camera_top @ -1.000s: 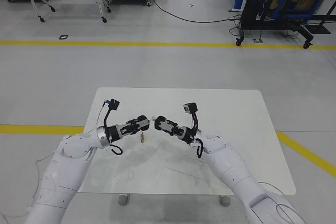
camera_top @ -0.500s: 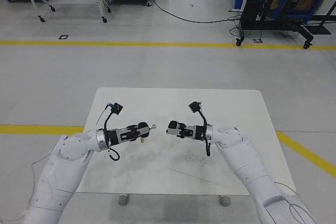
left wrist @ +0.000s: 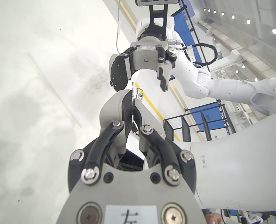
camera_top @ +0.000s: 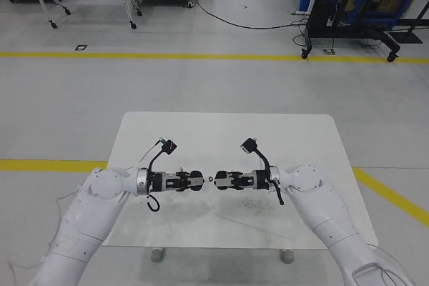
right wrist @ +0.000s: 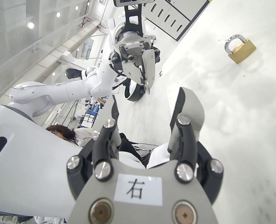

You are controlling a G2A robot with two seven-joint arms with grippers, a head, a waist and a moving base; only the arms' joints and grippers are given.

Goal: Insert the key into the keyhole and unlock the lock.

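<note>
So both arms were over the middle of the surface (camera_top: pixel 307 143), claws nose to nose and nearly touching. The left claw (left wrist: pixel 132 102) was pinched tight on the key (left wrist: pixel 139 93), with just a short bit of it poking out past the fingertips toward the other arm. The right claw (right wrist: pixel 149 104) was spread wide with nothing in it, lined up right in front of that key. The lock (right wrist: pixel 241 48) was lying flat on the surface, well apart from both claws, and its shackle looked closed, so nothing was unlocked yet. My read was a key hand-off or a regrip, though I couldn't be sure. To do it well, the right claw should come in square on the flat faces of the exposed bit. It should also clamp firmly before the left lets go, because a thin key twists or drops easily if it's pinched on an edge. Worth leaving as much blade free as possible too, since that has to go into the keyhole. And that lock would probably slide if pushed, so the free claw should pin it down first.
</note>
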